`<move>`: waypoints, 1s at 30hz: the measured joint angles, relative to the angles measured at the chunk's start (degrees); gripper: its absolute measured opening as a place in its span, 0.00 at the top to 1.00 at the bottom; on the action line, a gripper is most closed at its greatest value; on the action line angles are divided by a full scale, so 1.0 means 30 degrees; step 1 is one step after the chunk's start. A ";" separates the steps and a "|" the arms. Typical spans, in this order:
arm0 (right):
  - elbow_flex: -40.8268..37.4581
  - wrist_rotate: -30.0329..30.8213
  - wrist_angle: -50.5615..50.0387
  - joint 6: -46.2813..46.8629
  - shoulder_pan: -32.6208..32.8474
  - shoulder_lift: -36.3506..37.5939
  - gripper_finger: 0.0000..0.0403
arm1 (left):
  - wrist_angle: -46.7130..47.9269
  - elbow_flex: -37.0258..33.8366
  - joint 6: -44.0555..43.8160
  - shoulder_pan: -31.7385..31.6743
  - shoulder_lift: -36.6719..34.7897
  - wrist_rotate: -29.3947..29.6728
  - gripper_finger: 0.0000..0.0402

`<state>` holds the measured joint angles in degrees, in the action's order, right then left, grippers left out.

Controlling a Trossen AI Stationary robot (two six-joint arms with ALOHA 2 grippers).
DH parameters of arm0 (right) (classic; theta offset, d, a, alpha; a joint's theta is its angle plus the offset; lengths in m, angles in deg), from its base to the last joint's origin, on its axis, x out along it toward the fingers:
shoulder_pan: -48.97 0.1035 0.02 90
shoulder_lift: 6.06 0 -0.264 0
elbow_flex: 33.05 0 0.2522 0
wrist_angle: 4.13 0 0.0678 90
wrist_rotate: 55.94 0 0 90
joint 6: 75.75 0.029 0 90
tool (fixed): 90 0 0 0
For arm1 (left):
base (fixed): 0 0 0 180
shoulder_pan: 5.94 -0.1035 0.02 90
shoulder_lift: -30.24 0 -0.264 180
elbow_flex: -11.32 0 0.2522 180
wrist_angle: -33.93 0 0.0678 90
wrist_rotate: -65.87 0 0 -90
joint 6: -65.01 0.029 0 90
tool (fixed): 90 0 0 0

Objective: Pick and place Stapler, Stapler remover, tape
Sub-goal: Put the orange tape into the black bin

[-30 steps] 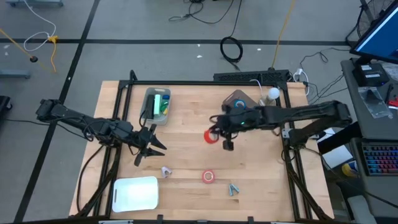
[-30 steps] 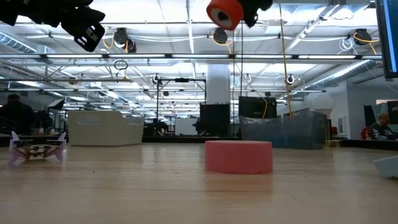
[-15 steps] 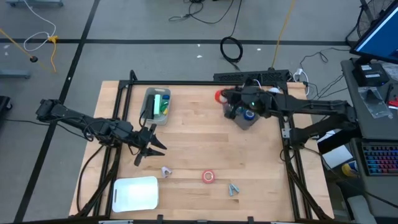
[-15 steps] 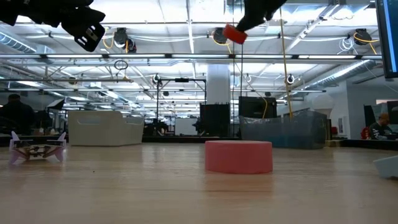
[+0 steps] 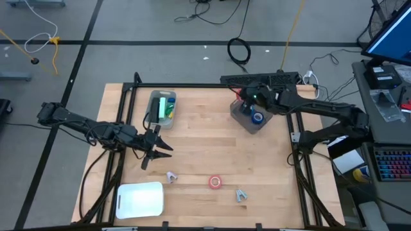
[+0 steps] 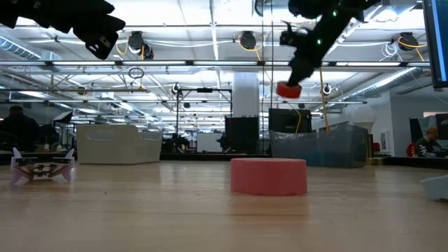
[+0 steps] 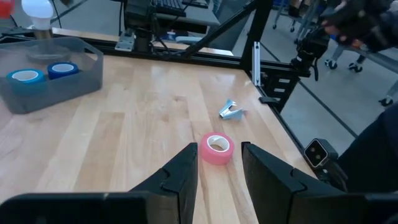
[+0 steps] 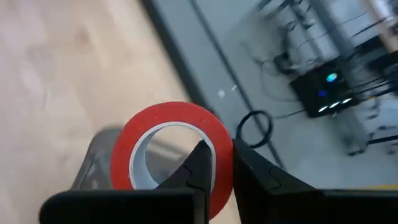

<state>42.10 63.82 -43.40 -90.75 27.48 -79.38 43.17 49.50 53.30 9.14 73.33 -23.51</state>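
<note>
Tape, a red roll point(image 8: 171, 152), sits pinched through its wall in the right pincer point(image 8: 216, 163), high up, just past the edge of the grey bin point(image 5: 252, 118) with two blue rolls point(image 7: 38, 73). The left pincer point(image 7: 219, 160) hangs parted; just ahead, another red roll point(image 7: 215, 148) lies on the surface point(image 5: 199, 147).

A red tape roll point(image 8: 171, 152) with a white core, two blue rolls point(image 7: 38, 73), a grey bin point(image 7: 74, 79).
</note>
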 joint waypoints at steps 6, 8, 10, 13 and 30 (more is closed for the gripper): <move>-0.2292 -0.0758 0.0561 0.0853 -0.0653 -0.0008 0.92 | -0.0012 0.0000 -0.0005 -0.0005 0.0001 0.0000 0.68; -0.2972 -0.1673 0.0826 0.1079 -0.0816 -0.0019 0.92 | -0.0010 0.0000 -0.0005 0.0001 0.0000 0.0000 0.68; -0.3604 -0.2554 0.1419 0.1346 -0.0944 -0.0023 0.92 | -0.0012 0.0000 -0.0043 -0.0005 0.0000 0.0000 0.68; -0.4251 -0.3024 0.1859 0.1326 -0.1092 -0.0073 0.92 | -0.0016 0.0004 -0.0125 0.0002 0.0000 0.0000 0.68; -0.4467 -0.6990 0.2886 -0.0842 -0.2675 -0.2587 0.92 | -0.0143 0.0007 -0.1142 -0.0005 0.0000 0.0831 0.68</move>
<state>28.70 42.85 -34.74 -93.28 19.46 -87.14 42.74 49.53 49.88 9.13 73.33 -21.02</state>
